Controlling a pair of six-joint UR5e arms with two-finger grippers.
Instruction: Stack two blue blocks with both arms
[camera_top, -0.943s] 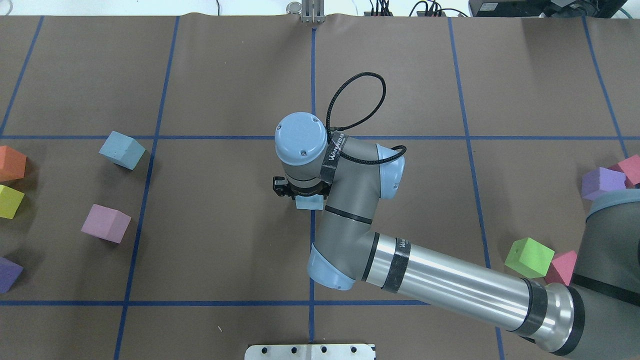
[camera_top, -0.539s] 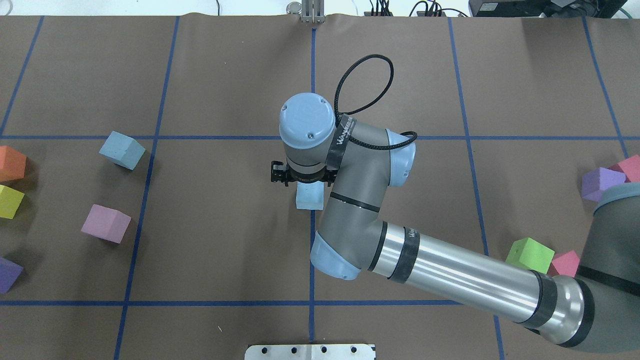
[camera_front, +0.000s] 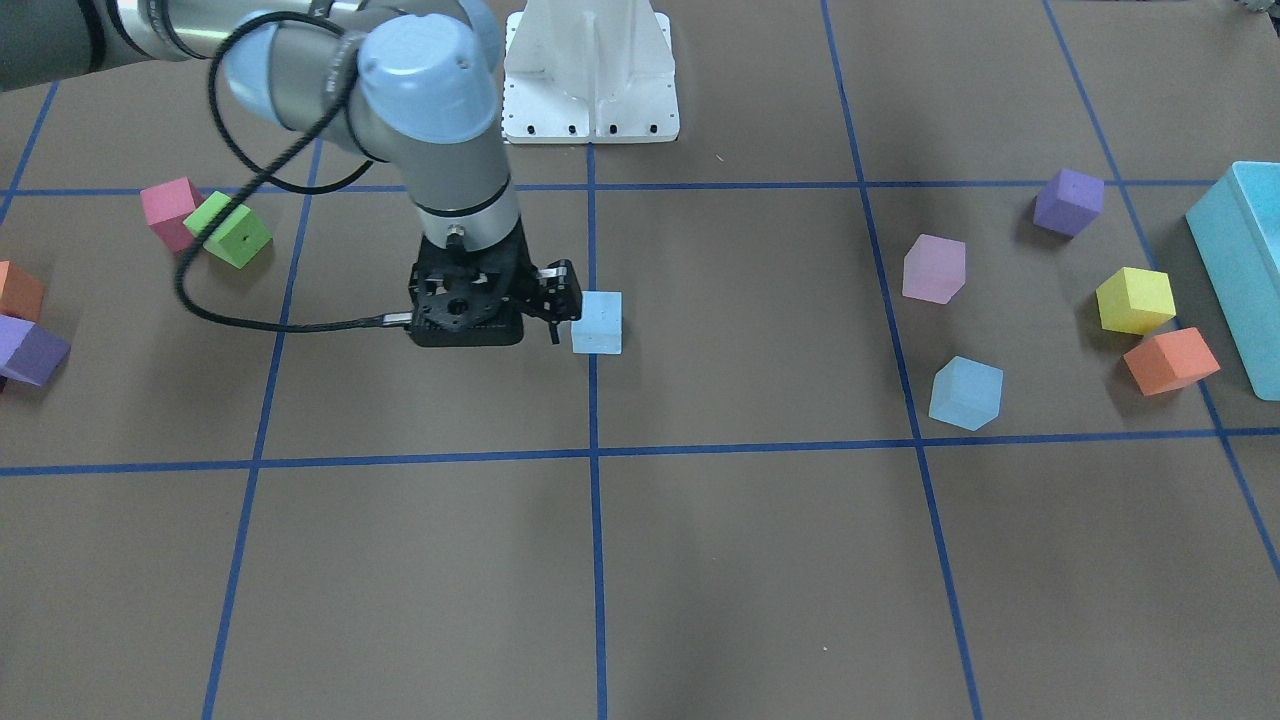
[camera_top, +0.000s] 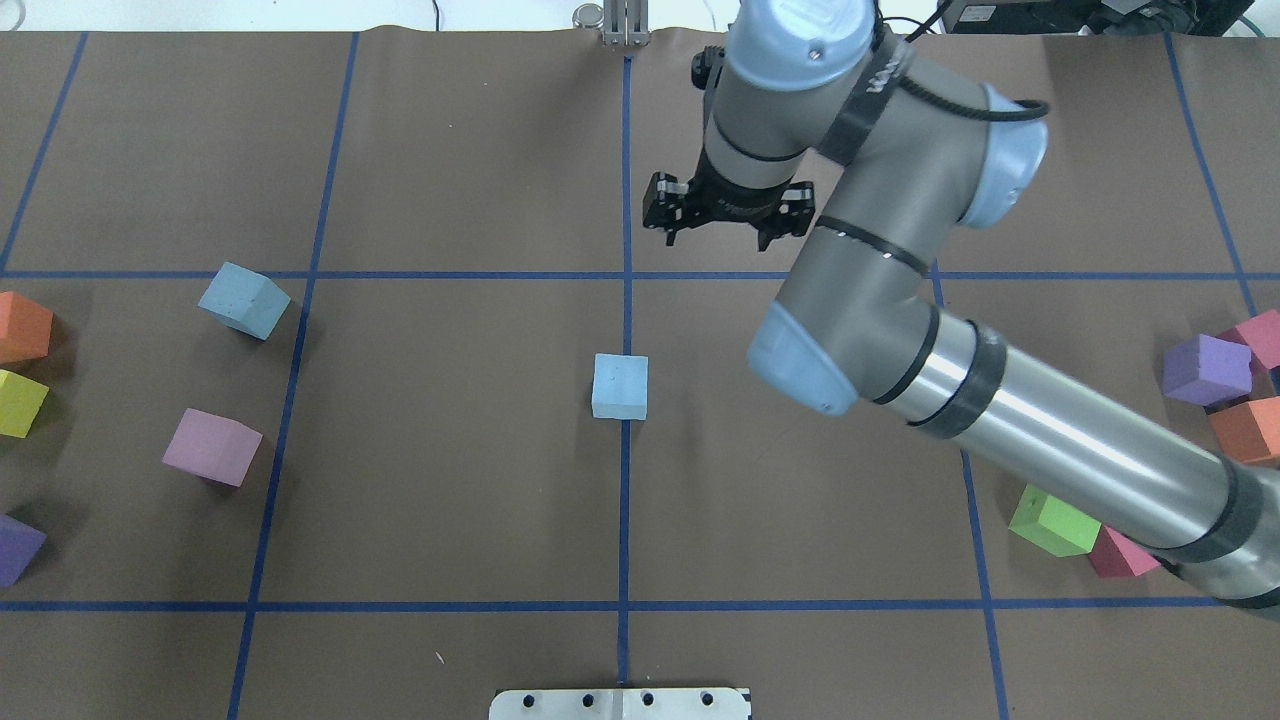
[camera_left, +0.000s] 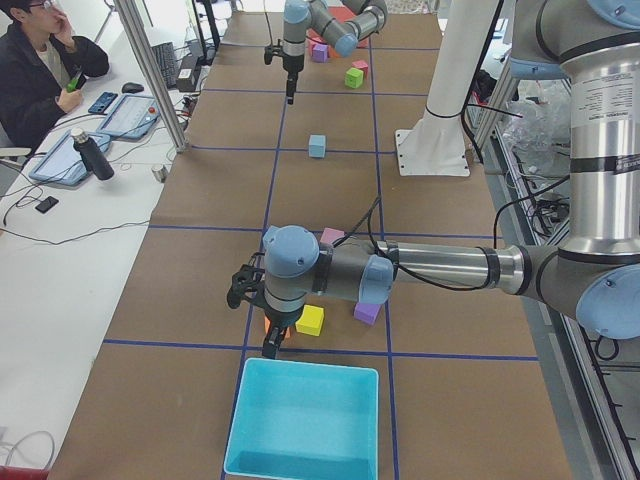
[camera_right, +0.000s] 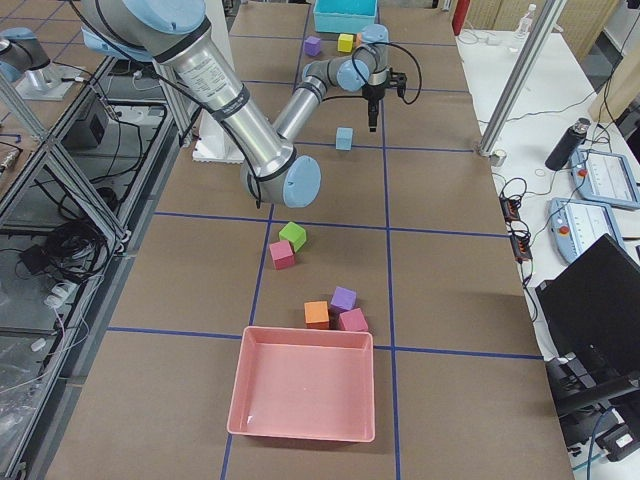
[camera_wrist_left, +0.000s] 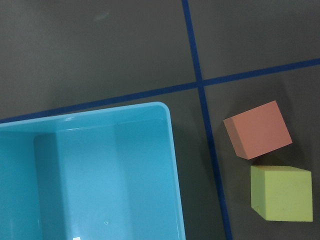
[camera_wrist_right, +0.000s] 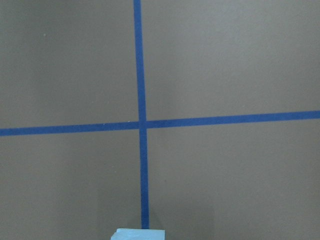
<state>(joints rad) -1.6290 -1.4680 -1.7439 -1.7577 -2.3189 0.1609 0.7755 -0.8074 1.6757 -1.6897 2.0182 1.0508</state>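
Overhead exterior view, right gripper (camera_top: 720, 218) empty beyond central blue block (camera_top: 620, 386), left gripper (camera_left: 268, 343) near turquoise box (camera_left: 300, 366), the right one is open, whether the left is open cannot be told.

Turquoise box (camera_wrist_left: 171, 165), orange cube (camera_wrist_left: 257, 129) beside yellow cube (camera_wrist_left: 281, 192), pink tray (camera_right: 300, 385), green cube (camera_top: 1050, 525)

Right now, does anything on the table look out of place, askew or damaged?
Nothing looks spilled or damaged. The centre blue block sits square on the tape line. The far blue block, on the robot's left, is merely turned askew to the taped lines.
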